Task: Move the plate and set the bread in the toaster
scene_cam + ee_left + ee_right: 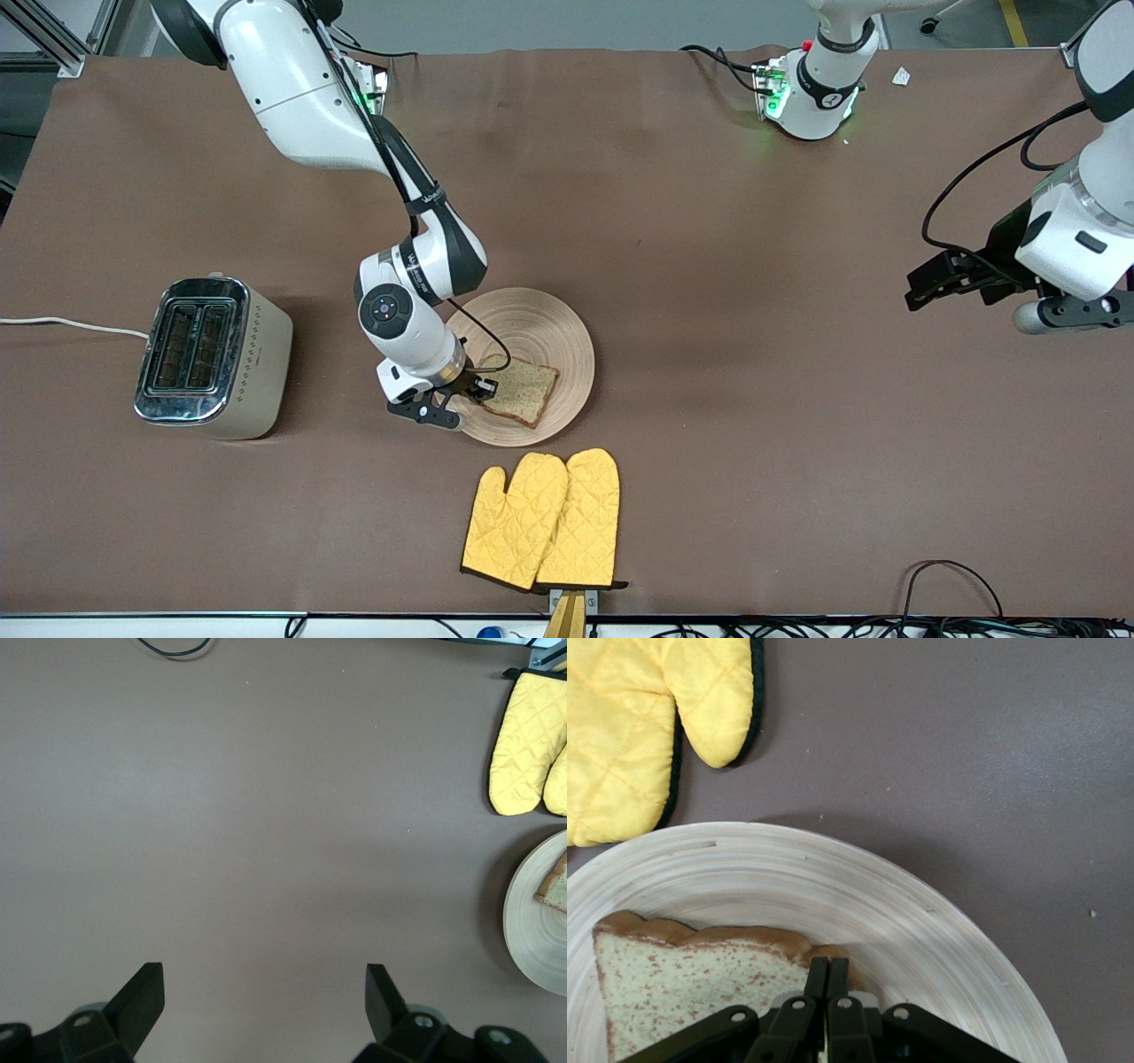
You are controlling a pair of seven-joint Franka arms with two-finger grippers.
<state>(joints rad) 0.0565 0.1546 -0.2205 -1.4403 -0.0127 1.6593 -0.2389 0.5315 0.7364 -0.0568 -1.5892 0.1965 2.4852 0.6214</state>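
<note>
**Right hand pinched at the bread's edge**

Brown table (pixel 709 266) spread wide under both arms. Near its middle, toward the camera-side edge: plate (pixel 540 332), round and pale wood, flat on the table. On the plate, on the part nearer the camera: bread (pixel 523 392), lying flat, crust dark along its rim. Toward the right arm's end of the table, well apart from the plate: toaster (pixel 217 359), upright, both slots open upward, white cord (pixel 71 324) trailing off toward that end's edge. Close to the camera-side edge, just nearer the camera than the plate and not touching it: two yellow mitts (pixel 542 523), side by side, overlapping.

Right hand (pixel 469 390) down low at the plate, by the bread's edge on the toaster's side. Fingers (pixel 818 992) pressed together with no gap, tips meeting the crust corner; whether bread actually sits clamped between them, cannot tell. Bread not lifted.

Left hand (pixel 930 288) waiting in the air over bare table at the left arm's end, released, fingers (pixel 142 992) spread wide with nothing between them.
</note>
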